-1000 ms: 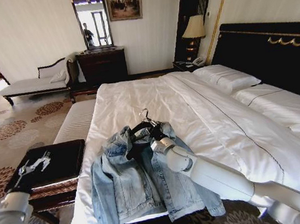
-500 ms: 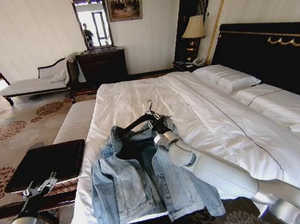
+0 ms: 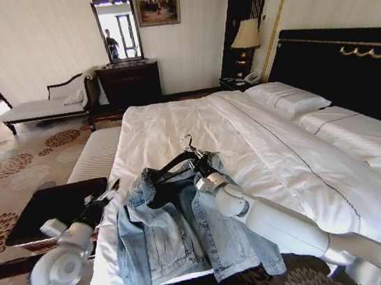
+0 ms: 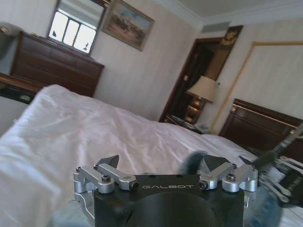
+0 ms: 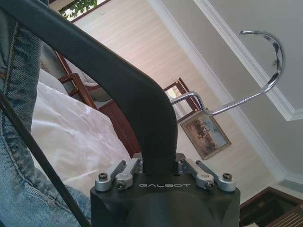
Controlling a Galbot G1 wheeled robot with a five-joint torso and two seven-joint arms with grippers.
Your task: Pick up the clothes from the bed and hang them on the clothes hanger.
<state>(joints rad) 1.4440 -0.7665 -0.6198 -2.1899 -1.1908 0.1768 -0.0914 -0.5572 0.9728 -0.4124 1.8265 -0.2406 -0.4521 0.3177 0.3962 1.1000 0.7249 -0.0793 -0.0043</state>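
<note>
The light-blue denim jacket [image 3: 178, 232] lies front-up on the near left corner of the bed [image 3: 260, 140], its hem hanging over the edge. The black clothes hanger [image 3: 172, 164] sits inside its collar, chrome hook [image 3: 188, 143] pointing up the bed. My right gripper [image 3: 200, 165] is shut on the hanger's neck; in the right wrist view the black hanger [image 5: 118, 80] runs out of the gripper [image 5: 158, 163], with denim [image 5: 16, 142] beside it. My left gripper [image 3: 107, 194] is open just beside the jacket's left shoulder; in the left wrist view the gripper [image 4: 161, 163] has nothing between its fingers.
A dark low table [image 3: 55, 206] stands close to the bed's left side under my left arm. A white bench [image 3: 95, 151] lies along that side farther up. A chaise [image 3: 45, 105], dresser [image 3: 130, 80], lamp [image 3: 245, 35] and black headboard [image 3: 349, 65] line the walls.
My left arm has swung across from beside the dark table to the jacket's left shoulder. The right gripper shifted the hanger and collar a little.
</note>
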